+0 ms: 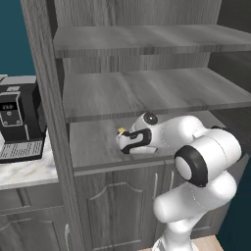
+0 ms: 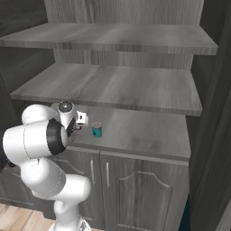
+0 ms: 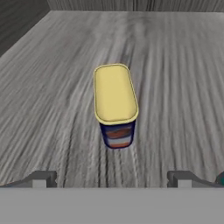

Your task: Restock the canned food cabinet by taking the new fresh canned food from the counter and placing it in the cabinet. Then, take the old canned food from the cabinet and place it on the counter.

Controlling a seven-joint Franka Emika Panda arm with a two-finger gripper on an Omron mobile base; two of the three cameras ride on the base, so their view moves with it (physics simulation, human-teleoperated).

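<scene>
Gripper [image 3: 112,178] agape before yellow-topped can [image 3: 115,104]

Base views flank cabinet [image 1: 147,93]; hand view close above shelf.

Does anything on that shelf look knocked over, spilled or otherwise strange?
Nothing stands out. The teal can stands upright on the cabinet's lowest shelf, and the yellow-topped blue can stands upright too, straight ahead of the open gripper. No spills or damage show.
</scene>
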